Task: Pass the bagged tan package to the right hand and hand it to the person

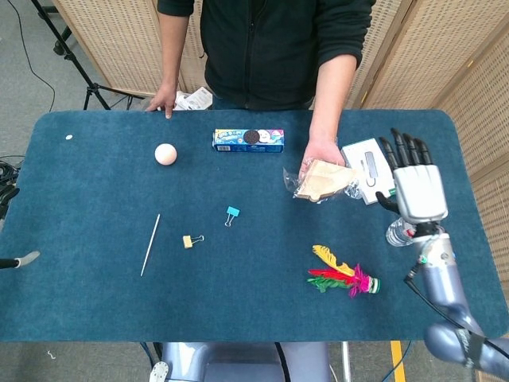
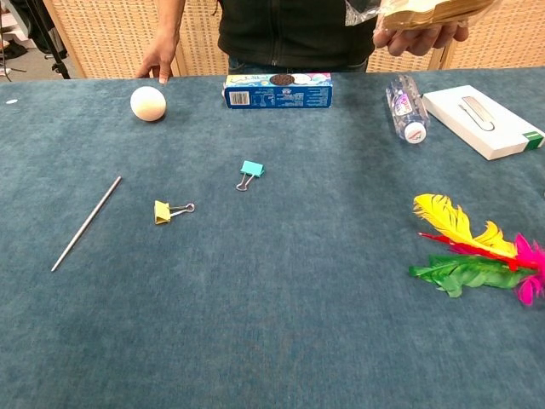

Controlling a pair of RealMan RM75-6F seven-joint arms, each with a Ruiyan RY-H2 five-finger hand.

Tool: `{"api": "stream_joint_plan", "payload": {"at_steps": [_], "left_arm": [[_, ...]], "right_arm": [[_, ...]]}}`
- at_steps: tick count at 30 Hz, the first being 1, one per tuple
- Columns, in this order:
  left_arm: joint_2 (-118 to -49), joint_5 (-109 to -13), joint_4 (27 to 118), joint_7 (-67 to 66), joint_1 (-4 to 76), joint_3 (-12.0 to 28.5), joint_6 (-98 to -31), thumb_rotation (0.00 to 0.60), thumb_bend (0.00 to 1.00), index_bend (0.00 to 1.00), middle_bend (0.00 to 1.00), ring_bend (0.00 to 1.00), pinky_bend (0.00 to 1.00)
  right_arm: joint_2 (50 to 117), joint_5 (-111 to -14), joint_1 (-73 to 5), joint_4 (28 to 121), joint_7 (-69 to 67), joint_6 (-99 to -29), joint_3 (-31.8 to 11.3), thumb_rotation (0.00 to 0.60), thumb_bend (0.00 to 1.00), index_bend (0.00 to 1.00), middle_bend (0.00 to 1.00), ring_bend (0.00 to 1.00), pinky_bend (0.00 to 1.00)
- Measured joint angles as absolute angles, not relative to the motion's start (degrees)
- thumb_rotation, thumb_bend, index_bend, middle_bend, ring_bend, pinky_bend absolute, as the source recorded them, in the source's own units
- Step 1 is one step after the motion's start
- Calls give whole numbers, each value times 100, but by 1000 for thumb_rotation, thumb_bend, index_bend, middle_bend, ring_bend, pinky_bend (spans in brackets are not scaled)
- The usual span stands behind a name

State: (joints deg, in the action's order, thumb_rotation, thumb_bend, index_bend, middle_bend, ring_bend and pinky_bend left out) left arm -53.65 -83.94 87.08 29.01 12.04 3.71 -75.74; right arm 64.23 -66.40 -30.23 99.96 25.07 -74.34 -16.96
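The bagged tan package (image 1: pixel 320 181) lies in the person's upturned palm (image 1: pixel 316 154) above the table's far right part. In the chest view the bagged tan package (image 2: pixel 423 10) shows at the top edge, resting on the person's fingers (image 2: pixel 417 38). My right hand (image 1: pixel 412 181) hovers to the right of the package, apart from it, fingers spread and holding nothing. My left hand shows only its tip, at the left edge of the head view.
On the blue table (image 1: pixel 95 302) lie a cookie box (image 1: pixel 248 140), a pale ball (image 1: pixel 165 153), a teal clip (image 1: pixel 231 213), a yellow clip (image 1: pixel 189 240), a thin rod (image 1: pixel 150 244), coloured feathers (image 1: pixel 340 277), a white box (image 1: pixel 367 167) and a water bottle (image 2: pixel 404 109). The person's other hand (image 1: pixel 162 101) rests on the far edge.
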Motion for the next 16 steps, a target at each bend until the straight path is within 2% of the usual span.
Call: {"api": "stream_joint_plan", "payload": {"at_steps": [3, 5, 7, 12, 16], "left_arm": [[-5371, -8401, 8727, 2860, 1188, 365, -7596, 600, 0, 0, 0, 0, 0], [-5379, -8402, 8737, 2814, 1178, 361, -7612, 600, 0, 0, 0, 0, 0], [-5389, -8400, 8745, 2763, 1169, 359, -7623, 600, 0, 0, 0, 0, 0], [-5457, -8395, 8766, 2525, 1139, 356, -7693, 600, 0, 0, 0, 0, 0], [-5602, -8390, 8748, 2225, 1106, 361, -7797, 600, 0, 0, 0, 0, 0]], "right_arm": [[6088, -6932, -2710, 10262, 2258, -7653, -1530, 600, 213, 0, 0, 0, 82], [5962, -7174, -2525, 10353, 2060, -7793, -1397, 600, 76, 0, 0, 0, 81], [5907, -7402, -2371, 10379, 1886, -7908, -1260, 600, 7, 0, 0, 0, 75], [6011, -7944, -1943, 10165, 1423, -8259, -823, 600, 0, 0, 0, 0, 60], [6450, -8254, -1685, 9642, 1227, -8673, -637, 600, 0, 0, 0, 0, 48]]}}
